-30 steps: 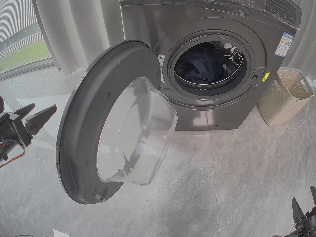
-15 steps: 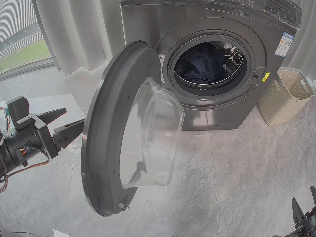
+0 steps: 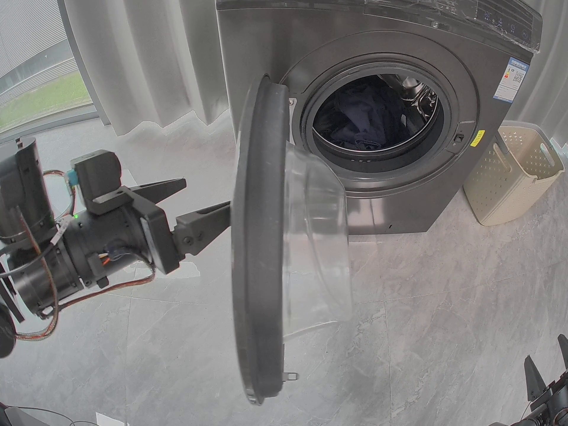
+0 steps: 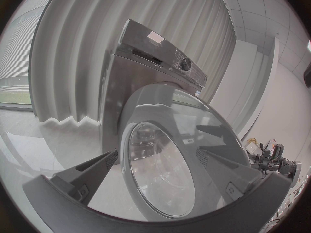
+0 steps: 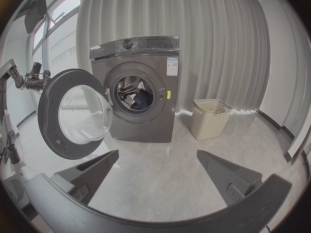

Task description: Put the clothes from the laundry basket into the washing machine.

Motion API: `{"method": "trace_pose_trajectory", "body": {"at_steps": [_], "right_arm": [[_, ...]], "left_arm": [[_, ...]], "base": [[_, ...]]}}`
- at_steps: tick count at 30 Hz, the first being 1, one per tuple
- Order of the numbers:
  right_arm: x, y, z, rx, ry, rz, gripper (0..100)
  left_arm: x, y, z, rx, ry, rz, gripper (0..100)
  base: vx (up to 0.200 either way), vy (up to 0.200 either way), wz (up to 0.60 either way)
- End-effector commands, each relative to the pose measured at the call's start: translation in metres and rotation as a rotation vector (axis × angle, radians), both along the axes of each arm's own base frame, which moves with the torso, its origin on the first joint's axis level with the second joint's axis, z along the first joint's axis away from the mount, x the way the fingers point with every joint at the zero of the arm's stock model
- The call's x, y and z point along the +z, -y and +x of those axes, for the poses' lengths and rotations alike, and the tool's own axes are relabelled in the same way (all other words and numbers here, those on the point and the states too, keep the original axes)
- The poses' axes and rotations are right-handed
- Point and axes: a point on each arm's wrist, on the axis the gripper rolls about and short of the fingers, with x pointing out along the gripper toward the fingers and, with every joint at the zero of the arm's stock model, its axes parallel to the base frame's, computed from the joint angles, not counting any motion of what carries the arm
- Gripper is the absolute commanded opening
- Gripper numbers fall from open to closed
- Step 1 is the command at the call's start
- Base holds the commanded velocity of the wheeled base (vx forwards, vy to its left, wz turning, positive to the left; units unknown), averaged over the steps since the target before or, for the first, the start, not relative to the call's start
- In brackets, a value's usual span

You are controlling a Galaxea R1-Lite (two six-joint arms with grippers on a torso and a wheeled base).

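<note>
The grey washing machine (image 3: 378,31) stands with its round door (image 3: 260,238) swung half shut, edge-on in the head view. Dark blue clothes (image 3: 364,116) lie in the drum. My left gripper (image 3: 204,195) is open, and its lower fingertip rests against the door's outer face. In the left wrist view the door (image 4: 162,165) sits right between the spread fingers of that gripper (image 4: 155,152). A beige laundry basket (image 3: 512,173) stands on the floor right of the machine. My right gripper (image 3: 548,362) hangs open and low at the near right, holding nothing.
White curtains (image 3: 142,48) hang behind and left of the machine, with a window (image 3: 35,60) further left. Grey tiled floor (image 3: 426,326) lies open in front of the machine and the basket (image 5: 210,117).
My left arm has moved right against the door's outer face. The door has swung from wide open to roughly half shut. The right gripper has stayed put.
</note>
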Motion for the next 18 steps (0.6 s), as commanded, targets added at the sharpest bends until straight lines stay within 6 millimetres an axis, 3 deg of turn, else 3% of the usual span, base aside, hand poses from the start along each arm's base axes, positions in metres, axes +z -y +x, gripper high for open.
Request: {"method": "trace_pose_trajectory", "body": {"at_steps": [1,18], "right_arm": [[-0.005,0.000,0.000,0.001,-0.002,-0.001,100],[-0.005,0.000,0.000,0.001,-0.002,-0.001,100]], "left_arm": [[-0.006,0.027,0.015,-0.042,-0.018,0.013,100],[-0.006,0.086,0.035,-0.132,0.042,-0.036,100]], "base": [[0.000,0.000,0.00],[0.000,0.000,0.00]]}}
